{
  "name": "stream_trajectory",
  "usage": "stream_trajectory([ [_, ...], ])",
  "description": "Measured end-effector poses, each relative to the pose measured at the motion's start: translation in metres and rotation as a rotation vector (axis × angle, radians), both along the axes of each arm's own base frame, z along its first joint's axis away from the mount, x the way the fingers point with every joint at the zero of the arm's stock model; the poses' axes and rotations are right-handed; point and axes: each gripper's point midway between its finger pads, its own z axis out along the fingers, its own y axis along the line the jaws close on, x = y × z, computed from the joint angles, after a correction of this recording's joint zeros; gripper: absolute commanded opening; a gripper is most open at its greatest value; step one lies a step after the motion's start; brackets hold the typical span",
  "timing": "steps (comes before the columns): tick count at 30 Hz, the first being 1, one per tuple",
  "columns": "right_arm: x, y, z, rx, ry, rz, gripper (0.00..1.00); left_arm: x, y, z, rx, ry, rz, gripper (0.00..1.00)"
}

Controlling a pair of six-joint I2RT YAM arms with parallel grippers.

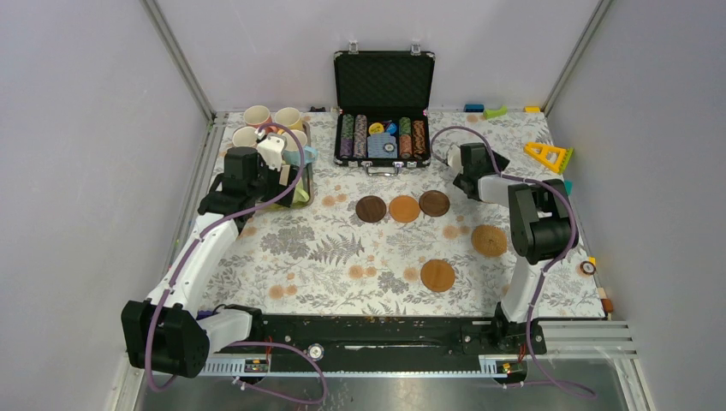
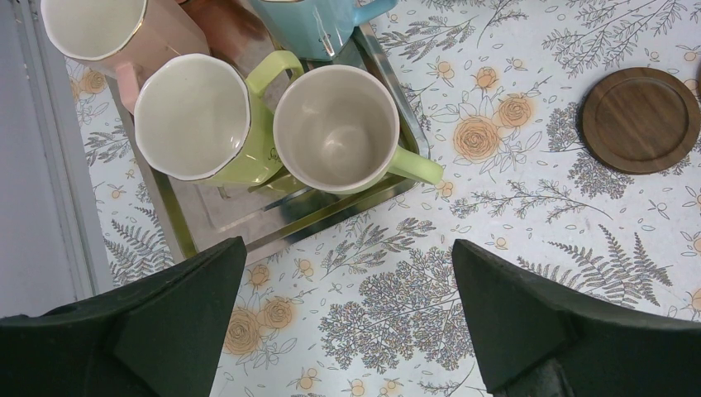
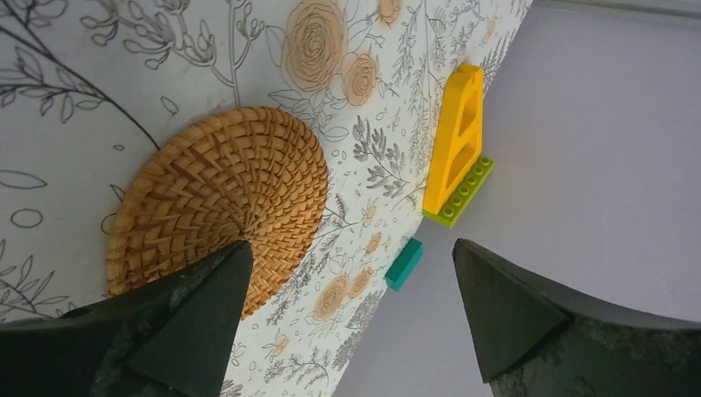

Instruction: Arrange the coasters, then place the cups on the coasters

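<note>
**Finish the coaster row before the cups move**

Top view: three coasters (image 1: 404, 208) stand in a row at mid-table, in front of the open chip case (image 1: 383, 111). A woven coaster (image 1: 489, 241) lies apart toward the right edge. An orange-brown coaster (image 1: 437, 275) lies toward the near edge. I count five; a sixth does not show. The cups (image 1: 272, 128) crowd the far-left corner, with the left arm (image 1: 205, 248) reaching over them.

Left wrist view: the left gripper (image 2: 347, 244) is spread wide and holds nothing. It hovers over the cloth just off the near rim of the tray (image 2: 331, 211). Two green cups stand nearest, with pink and blue ones behind. A dark wood coaster (image 2: 641, 120) lies well apart to the side.

Right wrist view: the right gripper (image 3: 349, 248) is also fully spread and empty. The woven disc lies partly under one finger, near the table's right edge. A yellow brick (image 3: 459, 141) and a teal block (image 3: 403, 263) lie there too.

The step in hand is probably fetching this disc. It is thin and lies flat, so the gripper should centre over it first and descend squarely. It should catch the rim without bunching the cloth. The left gripper should hold off the cups until the row is complete.
</note>
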Motion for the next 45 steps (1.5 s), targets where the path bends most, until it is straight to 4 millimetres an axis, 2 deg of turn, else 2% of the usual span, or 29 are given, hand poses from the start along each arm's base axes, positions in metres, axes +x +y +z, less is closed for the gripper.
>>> stream_trajectory([
  [7, -0.011, 0.003, -0.01, -0.002, 0.069, 0.051, 1.0, 0.0, 0.0, 0.0, 0.0, 0.0, 0.0, 0.99],
  [16, -0.053, 0.012, -0.014, 0.066, 0.181, 0.125, 1.0, 0.0, 0.0, 0.0, 0.0, 0.0, 0.0, 0.99],
  [21, -0.057, 0.011, -0.01, 0.077, 0.152, 0.104, 1.0, 0.0, 0.0, 0.0, 0.0, 0.0, 0.0, 0.99],
  [24, -0.06, 0.014, 0.012, 0.125, 0.097, 0.091, 1.0, 0.0, 0.0, 0.0, 0.0, 0.0, 0.0, 0.99],
  [29, -0.074, 0.03, 0.073, 0.234, -0.029, 0.157, 1.0, 0.0, 0.0, -0.001, 0.0, 0.002, 0.0, 0.99],
  [31, -0.085, 0.031, 0.078, 0.245, -0.041, 0.182, 1.0, 0.0, 0.001, -0.001, 0.0, 0.002, 0.002, 0.99],
  [33, -0.101, 0.033, 0.06, 0.248, 0.012, 0.205, 1.0, 0.0, 0.001, -0.001, 0.0, 0.002, 0.002, 0.99],
  [37, -0.148, 0.031, -0.002, 0.251, 0.226, 0.22, 1.0, 0.0, 0.001, -0.001, -0.003, 0.002, 0.004, 0.99],
  [39, -0.164, 0.031, -0.018, 0.254, 0.293, 0.224, 1.0, 0.0, 0.0, -0.001, -0.003, 0.002, 0.004, 0.99],
  [40, -0.168, 0.03, -0.022, 0.252, 0.31, 0.225, 1.0, 0.0, 0.0, -0.001, -0.005, 0.002, 0.005, 0.99],
  [45, -0.166, 0.028, -0.023, 0.22, 0.303, 0.257, 1.0, -0.001, 0.0, 0.0, -0.007, 0.0, 0.006, 0.99],
])
